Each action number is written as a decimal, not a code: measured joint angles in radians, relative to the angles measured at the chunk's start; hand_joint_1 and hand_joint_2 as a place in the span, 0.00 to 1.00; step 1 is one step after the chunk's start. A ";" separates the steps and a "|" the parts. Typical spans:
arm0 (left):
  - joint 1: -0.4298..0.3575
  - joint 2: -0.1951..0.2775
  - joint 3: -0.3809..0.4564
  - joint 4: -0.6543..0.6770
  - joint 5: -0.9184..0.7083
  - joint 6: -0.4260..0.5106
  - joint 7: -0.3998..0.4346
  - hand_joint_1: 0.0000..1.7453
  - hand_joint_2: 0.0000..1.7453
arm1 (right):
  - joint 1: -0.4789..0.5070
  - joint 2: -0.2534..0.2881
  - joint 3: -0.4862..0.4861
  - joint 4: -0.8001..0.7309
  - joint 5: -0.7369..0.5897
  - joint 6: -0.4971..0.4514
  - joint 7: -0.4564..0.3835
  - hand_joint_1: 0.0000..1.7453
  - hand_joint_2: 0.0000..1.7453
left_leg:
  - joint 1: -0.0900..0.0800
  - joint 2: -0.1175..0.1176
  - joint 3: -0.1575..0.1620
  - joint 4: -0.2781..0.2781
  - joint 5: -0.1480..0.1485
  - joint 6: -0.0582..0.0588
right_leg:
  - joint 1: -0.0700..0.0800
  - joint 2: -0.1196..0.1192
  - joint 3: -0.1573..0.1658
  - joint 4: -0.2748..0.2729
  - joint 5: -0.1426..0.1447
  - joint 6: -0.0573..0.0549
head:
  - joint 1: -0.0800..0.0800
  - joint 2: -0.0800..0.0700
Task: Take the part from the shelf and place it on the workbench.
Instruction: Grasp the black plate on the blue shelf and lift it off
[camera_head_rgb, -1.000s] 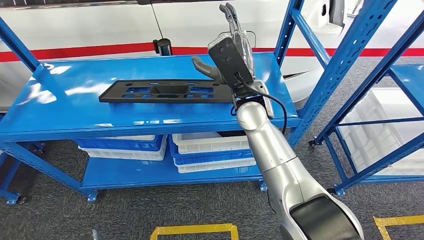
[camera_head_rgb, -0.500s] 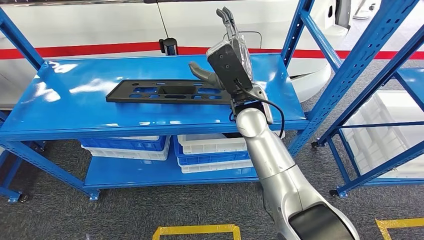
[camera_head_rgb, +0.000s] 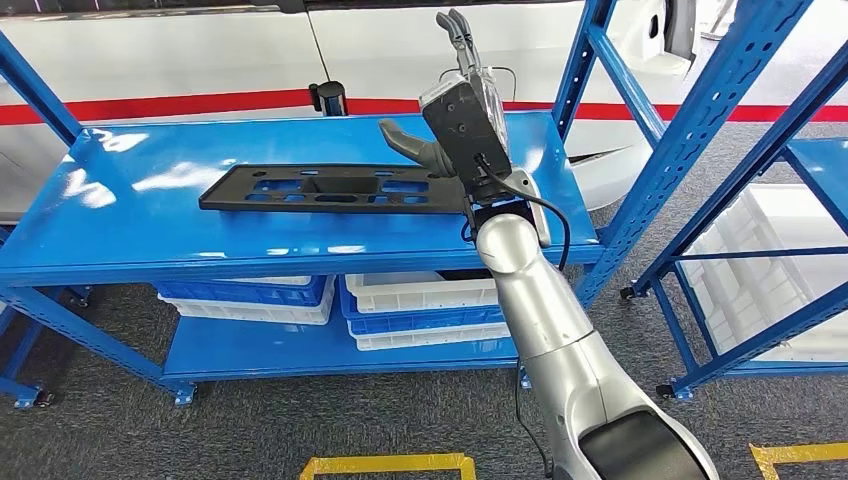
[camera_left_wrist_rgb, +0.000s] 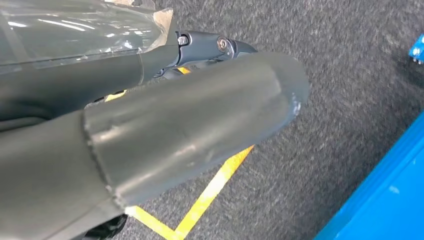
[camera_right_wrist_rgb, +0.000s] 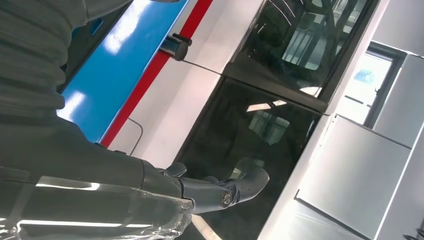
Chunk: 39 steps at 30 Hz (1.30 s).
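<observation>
Nearest me in the head view, the silver right arm (camera_head_rgb: 560, 340) rises from the lower edge toward the shelf.

Right robot hand (camera_head_rgb: 455, 105): raised over the right end of the top shelf deck, fingers (camera_head_rgb: 458, 30) straight and pointing up, thumb (camera_head_rgb: 405, 140) stuck out to the side toward the part. Spread wide, nothing in it. The thumb sits at the part's right end; I cannot tell whether it touches. In the right wrist view the fingers (camera_right_wrist_rgb: 220, 187) extend free in the air, with a vehicle's dark window behind.

Left robot hand (camera_left_wrist_rgb: 150, 130): the left wrist view has it hanging over grey carpet (camera_left_wrist_rgb: 350, 100) with a yellow floor line (camera_left_wrist_rgb: 210, 192) beneath. I see the thick thumb and one dark finger (camera_left_wrist_rgb: 205, 45) beside it, nothing between them. How far apart the fingers are I cannot tell.

Part (camera_head_rgb: 330, 188): one, a long flat black plastic panel with several cut-out openings, lying flat on the blue top deck of the shelf (camera_head_rgb: 150, 220), roughly centred, long side running left to right.

Below, on the lower deck: stacked bins (camera_head_rgb: 420, 300), white and blue, in two stacks; exact count unclear.

A second blue rack (camera_head_rgb: 740, 150) stands to the right, with a white bin (camera_head_rgb: 770, 270) behind its frame.

Farthest back: a white vehicle body with a red stripe (camera_head_rgb: 160, 102).
</observation>
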<state>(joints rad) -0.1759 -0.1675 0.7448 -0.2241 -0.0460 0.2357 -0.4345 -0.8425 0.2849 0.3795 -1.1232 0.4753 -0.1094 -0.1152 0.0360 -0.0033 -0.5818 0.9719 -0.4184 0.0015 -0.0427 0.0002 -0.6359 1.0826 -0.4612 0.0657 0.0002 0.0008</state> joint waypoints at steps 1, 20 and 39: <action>-0.001 0.001 0.000 0.000 -0.003 0.001 0.000 0.00 0.00 | 0.000 -0.002 -0.001 -0.001 0.000 -0.001 0.000 0.00 1.00 | 0.001 0.000 -0.002 0.012 -0.009 -0.012 | -0.002 -0.001 0.023 -0.046 0.016 0.002 | 0.001 0.000; -0.023 -0.008 -0.004 0.000 -0.018 0.006 -0.005 0.00 0.00 | 0.028 -0.035 -0.011 -0.021 0.012 -0.029 0.009 0.00 1.00 | -0.033 0.004 -0.064 0.043 0.016 0.033 | 0.037 0.015 0.074 -0.065 -0.027 -0.060 | -0.007 0.000; -0.032 -0.020 0.009 0.000 0.019 -0.006 -0.010 0.00 0.00 | 0.023 -0.044 -0.008 -0.011 0.019 -0.029 0.006 0.00 1.00 | -0.028 -0.004 -0.016 0.031 -0.020 0.030 | 0.025 0.005 0.015 -0.068 0.039 -0.034 | -0.005 0.000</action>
<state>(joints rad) -0.2080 -0.1878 0.7542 -0.2239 -0.0274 0.2293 -0.4446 -0.8193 0.2411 0.3719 -1.1338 0.4944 -0.1383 -0.1092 0.0083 -0.0072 -0.5976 1.0026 -0.4389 0.0313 -0.0178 0.0054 -0.6209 1.0149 -0.4225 0.0321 -0.0052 0.0009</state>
